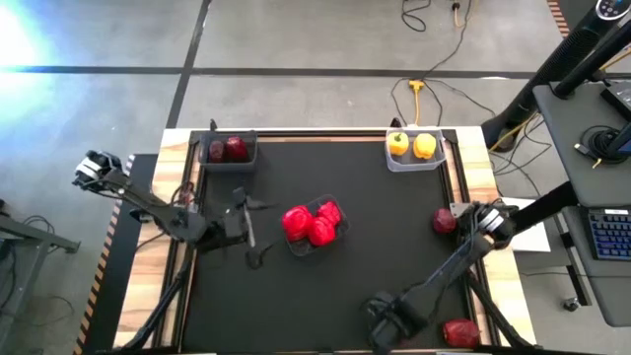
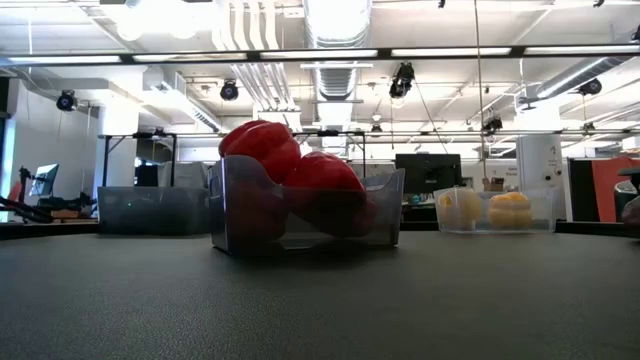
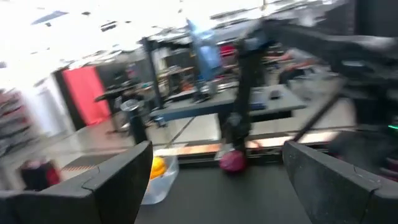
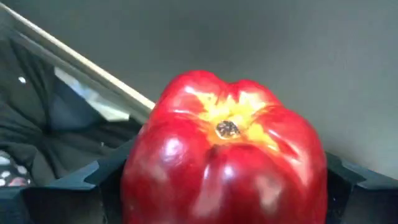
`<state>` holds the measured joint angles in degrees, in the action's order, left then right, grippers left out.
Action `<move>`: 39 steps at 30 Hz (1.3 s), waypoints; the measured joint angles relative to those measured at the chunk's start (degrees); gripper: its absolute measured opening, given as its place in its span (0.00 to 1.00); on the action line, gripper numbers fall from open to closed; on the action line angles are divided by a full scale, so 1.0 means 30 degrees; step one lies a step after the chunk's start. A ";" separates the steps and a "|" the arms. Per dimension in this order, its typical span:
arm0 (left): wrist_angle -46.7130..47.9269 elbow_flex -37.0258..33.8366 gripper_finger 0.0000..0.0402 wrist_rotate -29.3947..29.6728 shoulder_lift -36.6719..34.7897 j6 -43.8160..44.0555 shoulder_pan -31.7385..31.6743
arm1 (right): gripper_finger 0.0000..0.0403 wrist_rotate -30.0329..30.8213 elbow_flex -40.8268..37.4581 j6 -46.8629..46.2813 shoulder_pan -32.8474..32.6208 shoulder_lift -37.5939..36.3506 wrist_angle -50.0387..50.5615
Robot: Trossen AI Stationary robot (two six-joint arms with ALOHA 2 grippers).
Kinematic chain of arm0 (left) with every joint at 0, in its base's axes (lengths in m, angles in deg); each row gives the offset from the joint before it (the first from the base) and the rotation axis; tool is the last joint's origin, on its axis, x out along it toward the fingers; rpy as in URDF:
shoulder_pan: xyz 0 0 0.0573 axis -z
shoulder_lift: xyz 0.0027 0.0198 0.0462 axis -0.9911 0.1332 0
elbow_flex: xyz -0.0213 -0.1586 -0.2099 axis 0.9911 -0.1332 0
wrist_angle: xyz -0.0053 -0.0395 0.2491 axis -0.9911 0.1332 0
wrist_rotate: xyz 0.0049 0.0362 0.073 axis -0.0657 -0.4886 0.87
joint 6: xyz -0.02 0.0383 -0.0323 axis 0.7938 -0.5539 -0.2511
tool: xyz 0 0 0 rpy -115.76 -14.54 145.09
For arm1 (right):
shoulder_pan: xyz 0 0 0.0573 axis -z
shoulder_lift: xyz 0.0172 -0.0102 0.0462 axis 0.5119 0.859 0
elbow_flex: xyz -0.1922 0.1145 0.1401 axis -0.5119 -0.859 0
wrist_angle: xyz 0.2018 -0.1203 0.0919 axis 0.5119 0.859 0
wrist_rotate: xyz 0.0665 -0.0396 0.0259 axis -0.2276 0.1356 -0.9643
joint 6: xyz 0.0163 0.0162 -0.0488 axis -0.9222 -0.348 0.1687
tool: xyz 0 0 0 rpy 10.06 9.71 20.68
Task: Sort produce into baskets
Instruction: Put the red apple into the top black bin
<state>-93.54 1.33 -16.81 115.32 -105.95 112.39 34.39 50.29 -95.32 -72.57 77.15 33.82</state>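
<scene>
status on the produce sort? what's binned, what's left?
Done: two yellow peppers in the clear tub at the far right, two maroon fruits in the dark tub at the far left, three red peppers in the centre tub.
In hand: right gripper closed around a red pepper.
Left: two red items at the right edge. Left gripper open, empty.

Black mat [image 1: 345,177]: covers the tabletop beneath the left pincer [image 1: 251,229] and the right pincer [image 1: 449,221].
Wooden table border [image 1: 474,163]: just behind the right pincer, along the mat's edge.
Yellow power strip [image 1: 418,87]: on the floor past the table's far edge, well apart from the right pincer.
Keyboard [image 1: 609,235]: on a side desk, behind the right pincer, off the table.
Red panel [image 3: 84,93]: far ahead of the left pincer, across the room.
</scene>
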 joint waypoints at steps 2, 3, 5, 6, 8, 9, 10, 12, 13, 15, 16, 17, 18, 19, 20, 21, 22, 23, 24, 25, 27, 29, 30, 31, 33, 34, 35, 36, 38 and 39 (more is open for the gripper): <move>0.0309 -0.0007 0.85 0.0302 -0.0345 -0.0562 0.0974 | 0.79 0.1046 0.0131 0.1431 0.0769 -0.0249 0.0578; 0.0606 -0.0007 0.85 0.0646 -0.0567 -0.0731 0.1444 | 0.79 0.1635 0.0171 0.2363 0.1179 -0.0298 0.0659; 0.1388 -0.0007 0.85 0.1769 -0.0915 -0.0903 0.2418 | 0.79 0.3009 0.0240 0.4463 0.2052 -0.0298 0.0443; 0.1945 -0.0007 0.85 0.2357 -0.1084 -0.0896 0.2912 | 0.79 0.3795 0.0240 0.5579 0.2502 -0.0266 0.0259; 0.3194 -0.0007 0.85 0.3509 -0.1382 -0.0608 0.3886 | 0.79 0.5416 0.0240 0.7740 0.3406 -0.0047 -0.0524; 0.3753 -0.0007 0.85 0.3965 -0.1530 -0.0419 0.4359 | 0.79 0.6074 0.0240 0.8887 0.3845 0.0123 -0.1131; 0.4162 -0.0007 0.85 0.4369 -0.1630 -0.0161 0.4822 | 0.79 0.6494 0.0240 1.0011 0.4292 0.0370 -0.1756; 0.4712 -0.0015 0.85 0.5154 -0.1828 0.0311 0.5692 | 0.79 0.6941 0.0240 1.2133 0.5138 0.0821 -0.3311; 0.4801 -0.0015 0.85 0.5536 -0.1904 0.0449 0.6094 | 0.79 0.7208 0.0240 1.3127 0.5511 0.1088 -0.4179; 0.4778 -0.0015 0.85 0.6281 -0.2025 0.0783 0.6841 | 0.79 0.7973 0.0240 1.5189 0.6049 0.1564 -0.6269; 0.4827 -0.0015 0.85 0.6662 -0.2043 0.1121 0.7219 | 0.79 0.8402 0.0240 1.6267 0.6189 0.1841 -0.7478; 0.4968 -0.0015 0.85 0.6916 -0.2059 0.1555 0.7593 | 0.79 0.8920 0.0240 1.7438 0.6253 0.2100 -0.8776; 0.5256 -0.0015 0.85 0.7119 -0.2061 0.2109 0.7931 | 0.79 0.9454 0.0240 1.8553 0.6257 0.2314 -0.9938; 0.5580 -0.0015 0.85 0.7143 -0.2045 0.2632 0.8236 | 0.79 0.9949 0.0235 1.9590 0.6216 0.2579 -1.1159; 0.5976 -0.0015 0.85 0.7145 -0.2037 0.3122 0.8551 | 0.79 1.0365 0.0238 2.0515 0.6146 0.2787 -1.2410; 0.6533 -0.0015 0.85 0.7120 -0.2024 0.3672 0.8858 | 0.80 1.0750 0.0238 2.1357 0.6077 0.3019 -1.3548; 0.7098 -0.0015 0.85 0.7087 -0.1962 0.4451 0.9116 | 0.80 1.1045 0.0244 2.2033 0.6042 0.3304 -1.4539; 0.7630 -0.0015 0.85 0.6982 -0.1844 0.5244 0.9315 | 0.80 1.1237 0.0248 2.2630 0.6023 0.3605 -1.5487; 0.8317 -0.0015 0.85 0.6964 -0.1655 0.6162 0.9513 | 0.81 1.1310 0.0248 2.3112 0.6023 0.4011 -1.6377; 0.9008 -0.0015 0.85 0.6861 -0.1418 0.7246 0.9709 | 0.81 1.1381 0.0248 2.3586 0.6031 0.4483 -1.7233; 1.0323 -0.0021 0.85 0.6027 -0.0955 0.9850 1.0050 | 0.81 1.1394 0.0234 2.4203 0.6053 0.5424 -1.8860; 1.1327 -0.0016 0.85 0.4535 -0.0353 1.2752 1.0259 | 0.81 1.1542 0.0211 2.5158 0.6048 0.6198 -2.0329; 1.1822 -0.0016 0.85 0.3666 0.0014 1.4175 1.0359 | 0.81 1.1773 0.0211 2.5606 0.6000 0.6414 -2.0957; 1.1953 -0.0022 0.85 0.2992 0.0451 1.5314 1.0419 | 0.81 1.2052 0.0219 2.5996 0.5933 0.6544 -2.1280; 1.1761 -0.0022 0.85 0.2375 0.1512 1.6714 1.0446 | 0.82 1.2996 0.0219 2.6741 0.5745 0.6760 -2.1812; 1.1576 -0.0022 0.85 0.2380 0.2072 1.7171 1.0435 | 0.82 1.3344 0.0219 2.7091 0.5668 0.6781 -2.1737; 1.1435 -0.0022 0.85 0.2280 0.2627 1.7586 1.0419 | 0.82 1.3594 0.0219 2.7285 0.5605 0.6796 -2.1602; 1.1301 -0.0022 0.85 0.2061 0.3126 1.8045 1.0333 | 0.82 1.3687 0.0219 2.7320 0.5594 0.6796 -2.1601; 1.0914 -0.0015 0.85 0.1726 0.4095 1.9025 1.0223 | 0.82 1.3854 0.0219 2.6850 0.5579 0.6711 -2.1522; 1.0582 -0.0004 0.85 0.1606 0.4519 1.9302 1.0198 | 0.82 1.3881 0.0219 2.6583 0.5586 0.6664 -2.1433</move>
<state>-61.79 1.32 -11.99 128.87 -48.04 142.99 76.04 50.95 -15.57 -55.81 97.14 -30.48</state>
